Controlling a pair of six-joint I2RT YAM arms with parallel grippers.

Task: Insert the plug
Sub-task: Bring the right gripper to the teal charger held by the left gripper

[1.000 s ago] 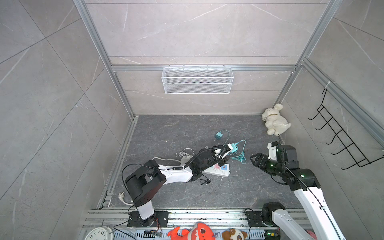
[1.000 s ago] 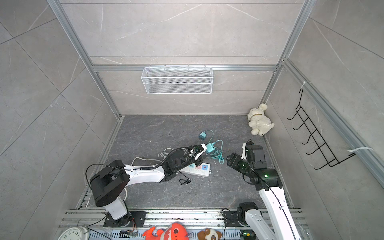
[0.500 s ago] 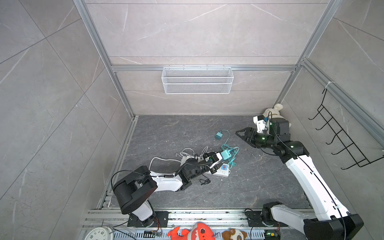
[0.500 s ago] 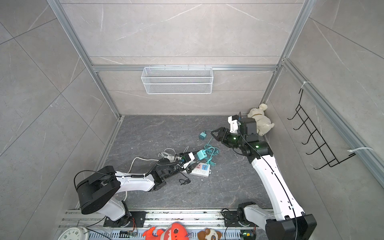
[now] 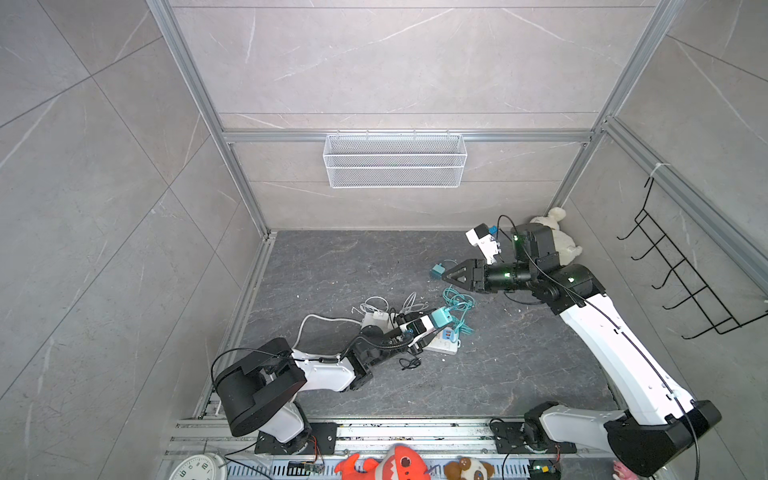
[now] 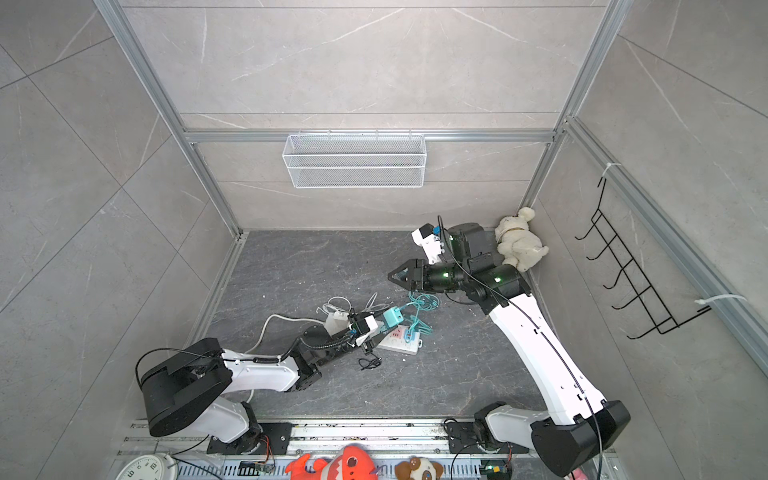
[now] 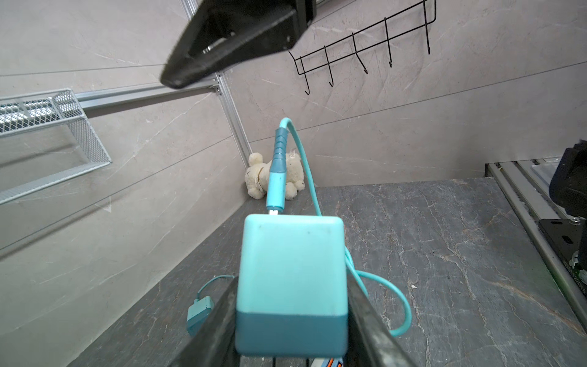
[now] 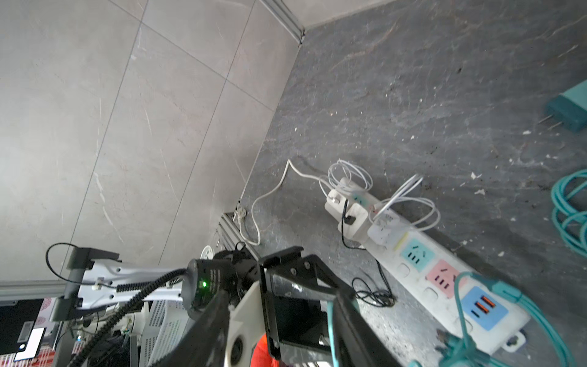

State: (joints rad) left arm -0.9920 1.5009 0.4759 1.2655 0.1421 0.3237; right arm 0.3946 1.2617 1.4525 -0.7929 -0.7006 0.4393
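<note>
Markings on the strip (image 8: 505, 324) too blurred to read; only coloured socket panels (image 8: 441, 277), teal, pink and blue, the blue with orange USB slots. Clock (image 5: 195, 471) at the near edge, digits too small to read. Left tool (image 5: 434, 323) pinching the teal plug (image 7: 291, 279) by its sides, held over the strip, cable (image 5: 459, 303) running from its top and looping across the worktop (image 5: 332, 266). Right tool (image 5: 444, 275) spread and empty, raised near a second plug (image 5: 437, 272) lying on the worktop, well apart from the strip. White chargers (image 8: 352, 216) filling the strip's far end, their thin leads (image 8: 349, 171) coiled over them. Plush dog (image 5: 559, 241) in the back corner, behind the right arm (image 5: 615, 345).
</note>
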